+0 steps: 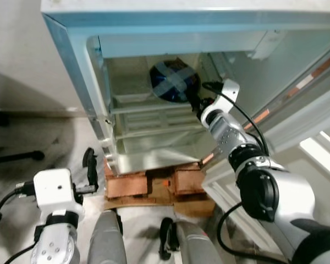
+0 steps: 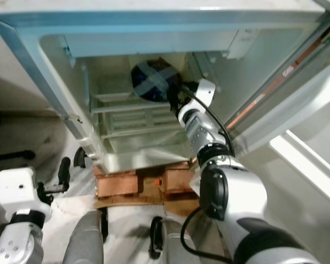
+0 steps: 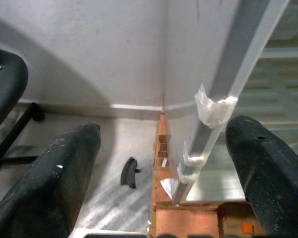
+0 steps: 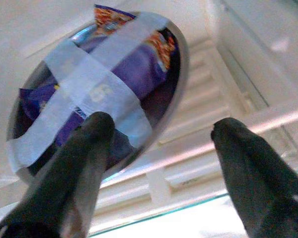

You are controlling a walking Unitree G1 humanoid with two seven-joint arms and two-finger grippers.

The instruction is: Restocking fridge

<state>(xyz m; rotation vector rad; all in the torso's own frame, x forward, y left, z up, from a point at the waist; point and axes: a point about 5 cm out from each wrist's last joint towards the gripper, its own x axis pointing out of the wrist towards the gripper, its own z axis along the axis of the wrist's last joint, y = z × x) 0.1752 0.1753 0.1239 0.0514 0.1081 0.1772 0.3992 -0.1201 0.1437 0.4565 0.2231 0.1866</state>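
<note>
Right gripper (image 4: 159,148) reaches into the fridge (image 1: 77,60), fingers spread wide beside the taped bowl (image 1: 174,81) on the shelf (image 1: 148,107), its mouth tilted outward.

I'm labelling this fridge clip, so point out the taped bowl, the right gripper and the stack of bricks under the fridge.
taped bowl (image 4: 97,89): right wrist view, on the crossed tape over its top.
right gripper (image 4: 159,158): right wrist view, midway between its open fingertips.
bricks (image 1: 129,184): left eye view, on the left brick's top face.
</note>
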